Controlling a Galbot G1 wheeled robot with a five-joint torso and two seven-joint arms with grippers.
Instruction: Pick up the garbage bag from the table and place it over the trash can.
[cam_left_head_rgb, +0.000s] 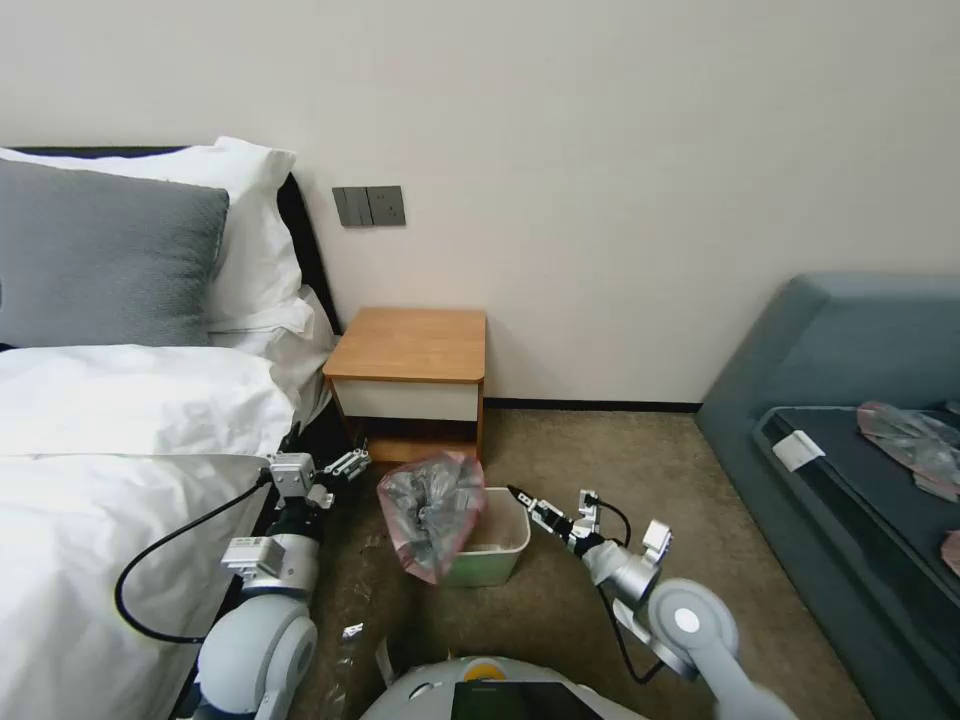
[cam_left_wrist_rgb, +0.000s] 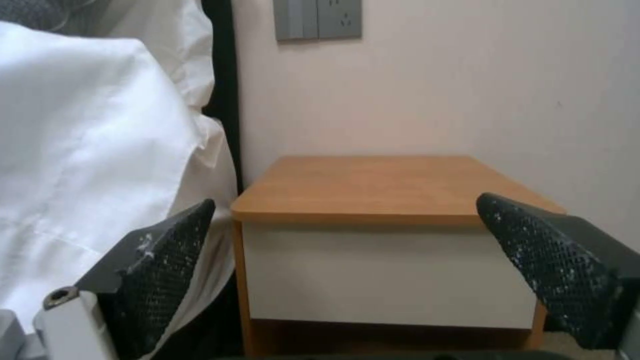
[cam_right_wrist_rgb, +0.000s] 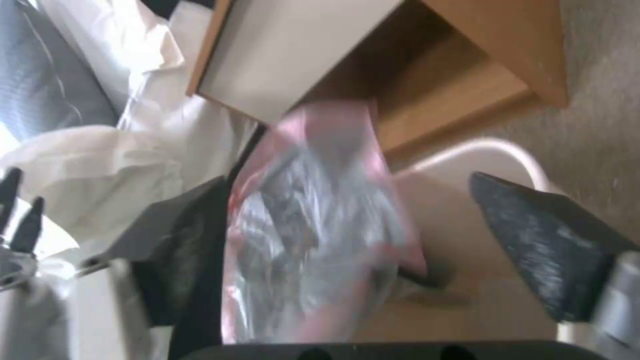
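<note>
White bedding and a grey pillow (cam_left_head_rgb: 95, 255) fill the robot's left side. The left gripper (cam_left_head_rgb: 330, 470) hovers low beside the bed (cam_left_head_rgb: 120, 420), in front of the small orange-brown wooden nightstand with a white drawer front (cam_left_head_rgb: 410, 345); its black textured fingers (cam_left_wrist_rgb: 167, 260) stand wide apart with nothing between them. The thin, wrinkly, translucent grey plastic garbage bag with a pink-red rim (cam_left_head_rgb: 432, 512) drapes over the left side of the small rectangular pale green plastic trash can with a cream rim (cam_left_head_rgb: 500, 550), on the carpet before the nightstand. The right gripper (cam_left_head_rgb: 520, 497) sits just right of the can, spread wide and holding nothing, the bag (cam_right_wrist_rgb: 313, 225) between and beyond its fingers (cam_right_wrist_rgb: 540, 240). Far right, a blue-grey upholstered sofa (cam_left_head_rgb: 830, 350) carries flat pinkish-grey plastic pieces (cam_left_head_rgb: 915, 435)
</note>
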